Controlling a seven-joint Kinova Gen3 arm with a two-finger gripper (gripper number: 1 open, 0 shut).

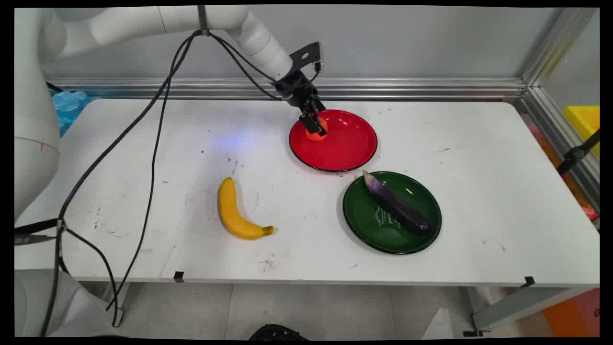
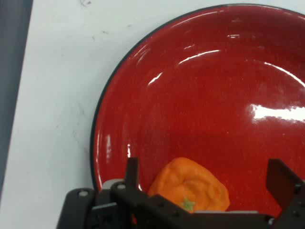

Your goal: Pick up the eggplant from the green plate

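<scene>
Gripper point(image 1: 313, 123) is down over the left part of the red plate point(image 1: 349, 143), fingers spread apart with the orange pepper point(image 1: 317, 132) sitting between them. In the hand view there's clear daylight between the right finger point(image 2: 281, 183) and the pepper point(image 2: 190, 188); the left finger point(image 2: 131, 174) is close to it, but I can't tell if it's touching. So not clamped on anything – the pepper rests on the plate by its own weight, near the plate's left rim.

Judgement on handling: the pepper is lumpy and rounded, the plate glossy, so an off-centre squeeze would likely skid it toward the rim. Right now it sits nearer the left finger than the right – centring the hand over it before any closing would give an even pinch. Fingertips are still a little clear of the plate surface; scraping the glaze is the thing to watch if going lower.

Containers:
- Red plate: holds only the orange pepper, left side, rest of the surface bare.
- Green plate point(image 1: 368, 225): just beside the red one on its near-right, rims close but apart. Holds a purple eggplant point(image 1: 397, 206) lying diagonally across it, pale tip toward the red plate.

Off the plates, a banana point(image 1: 234, 211) lies loose on the white table point(image 1: 479, 167), well to the left of the green plate.
</scene>
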